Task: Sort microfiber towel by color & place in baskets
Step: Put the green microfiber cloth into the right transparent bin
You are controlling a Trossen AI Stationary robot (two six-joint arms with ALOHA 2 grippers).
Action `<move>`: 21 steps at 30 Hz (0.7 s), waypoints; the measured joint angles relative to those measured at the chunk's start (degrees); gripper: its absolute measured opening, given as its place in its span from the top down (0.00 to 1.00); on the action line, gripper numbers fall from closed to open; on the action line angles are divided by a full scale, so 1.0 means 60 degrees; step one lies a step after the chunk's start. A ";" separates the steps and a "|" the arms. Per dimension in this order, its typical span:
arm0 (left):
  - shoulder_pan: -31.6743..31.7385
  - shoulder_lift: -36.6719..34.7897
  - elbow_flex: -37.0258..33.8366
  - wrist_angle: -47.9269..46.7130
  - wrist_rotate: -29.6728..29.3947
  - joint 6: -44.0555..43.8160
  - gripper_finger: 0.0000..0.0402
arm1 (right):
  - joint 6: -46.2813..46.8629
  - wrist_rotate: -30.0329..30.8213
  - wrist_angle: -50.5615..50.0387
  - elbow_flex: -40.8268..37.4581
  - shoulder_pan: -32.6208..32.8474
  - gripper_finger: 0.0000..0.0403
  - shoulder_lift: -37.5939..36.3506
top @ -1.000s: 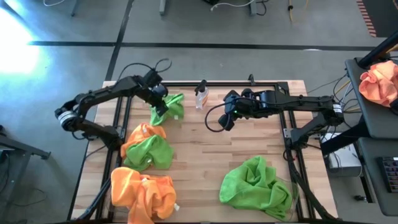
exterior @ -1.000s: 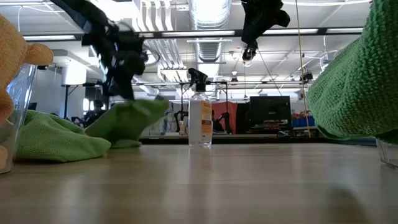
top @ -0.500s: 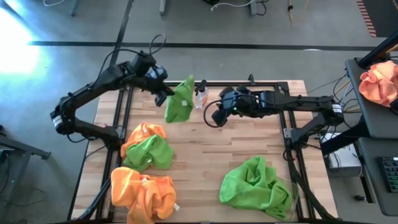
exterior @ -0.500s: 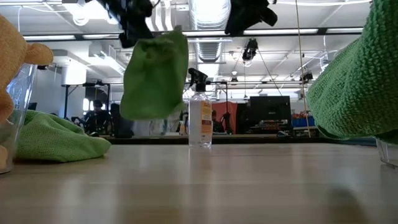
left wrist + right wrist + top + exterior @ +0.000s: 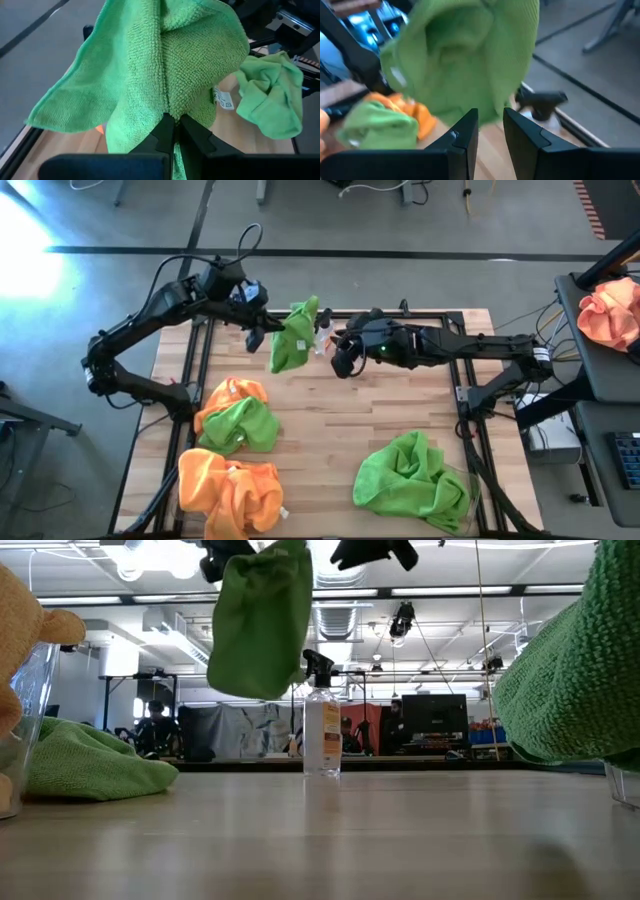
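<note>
- Lifted clear of the table since 1 second ago, the green towel (image 5: 294,337) now hangs in the air at the far side instead of lying on the wood.
- Left gripper (image 5: 262,330) is clamped on the towel's top fold; its long axis hangs straight down, beside the spray bottle (image 5: 321,726).
- Right gripper (image 5: 343,360) sits just right of the hanging towel, fingers apart and empty, facing it; it is the nearer free arm, likely for a handover toward the green pile (image 5: 412,481) at near right.
</note>
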 joint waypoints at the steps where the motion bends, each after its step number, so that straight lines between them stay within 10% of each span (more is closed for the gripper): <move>1: -0.0062 0.0000 0.0057 0.0014 -0.0003 -0.0004 1.00 | -0.0090 0.0000 0.0238 -0.0001 0.0000 0.79 0.0000; 21: -0.1599 0.0004 0.0816 0.0029 -0.0001 -0.0230 1.00 | -0.1742 0.0459 0.2246 0.0207 -0.0109 0.79 0.1250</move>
